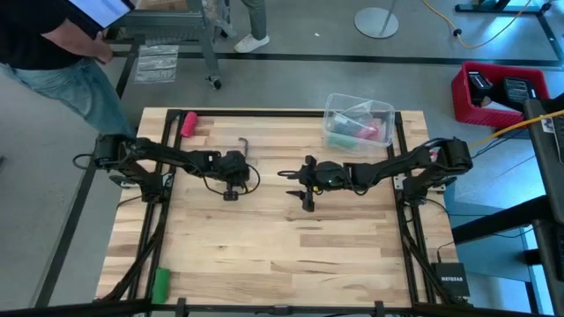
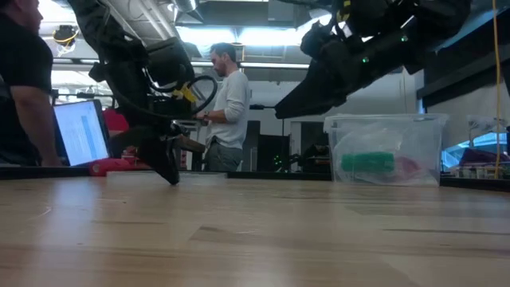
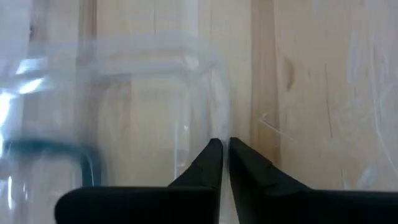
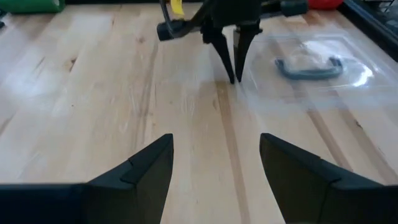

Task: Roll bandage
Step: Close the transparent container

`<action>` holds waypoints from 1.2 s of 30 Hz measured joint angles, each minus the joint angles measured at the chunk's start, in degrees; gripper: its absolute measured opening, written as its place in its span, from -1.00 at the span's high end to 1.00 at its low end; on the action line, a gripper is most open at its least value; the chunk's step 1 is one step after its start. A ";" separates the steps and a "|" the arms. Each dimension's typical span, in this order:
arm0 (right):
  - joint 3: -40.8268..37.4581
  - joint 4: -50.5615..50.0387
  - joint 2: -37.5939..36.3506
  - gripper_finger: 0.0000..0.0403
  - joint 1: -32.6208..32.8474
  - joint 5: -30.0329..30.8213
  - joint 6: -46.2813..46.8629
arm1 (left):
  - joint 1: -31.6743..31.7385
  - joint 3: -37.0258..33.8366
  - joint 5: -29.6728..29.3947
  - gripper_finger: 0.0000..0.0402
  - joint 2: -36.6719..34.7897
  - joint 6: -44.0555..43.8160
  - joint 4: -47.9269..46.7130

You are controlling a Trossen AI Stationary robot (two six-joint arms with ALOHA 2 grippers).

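Note:
A teal-green roll, the bandage point(image 1: 342, 139), lies inside a clear plastic bin point(image 1: 388, 110) at the table's far right, beside something pink. It also shows in the low view point(image 2: 368, 163). The bin's clear lid point(image 4: 329, 87), with a grey-blue handle point(image 4: 309, 67), lies flat on the table left of centre. My left gripper point(image 1: 231, 192) points down at the lid's edge, its fingers almost together. My right gripper point(image 1: 307, 201) is open and empty, hovering above the table's middle with bare wood between its fingers point(image 4: 214, 162). My left gripper pinches the clear lid's raised rim point(image 3: 219, 124) at a corner, between its two fingertips. The fingers come from above, pointing down, with their tips at the table top point(image 2: 171, 178). The lid lies flat on the wood, its handle point(image 3: 50, 149) away from the fingers.
A pink-red roll point(image 1: 189, 123) lies at the far left of the table. A small brighter-green roll point(image 1: 160, 282) lies at the near left corner. A person point(image 1: 53, 53) stands beyond the far left corner. A red crate point(image 1: 498, 92) sits on the floor at the right.

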 joint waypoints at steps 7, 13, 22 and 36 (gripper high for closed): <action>0.00 -0.90 0.08 -0.20 0.00 -0.61 0.65 | -2.16 0.11 -1.60 0.98 -3.02 -2.14 -2.73; 0.04 -0.76 -1.24 -0.20 0.82 -0.61 0.66 | -6.90 3.36 -4.86 0.99 -10.25 -4.84 -6.61; 0.09 -0.72 -1.90 -0.20 2.65 0.81 1.06 | -13.16 6.85 -7.25 1.00 -20.28 -9.14 -7.24; 0.09 4.84 -1.60 -0.20 2.66 6.69 -7.07 | -16.77 6.87 -8.23 1.00 -23.50 -16.24 7.66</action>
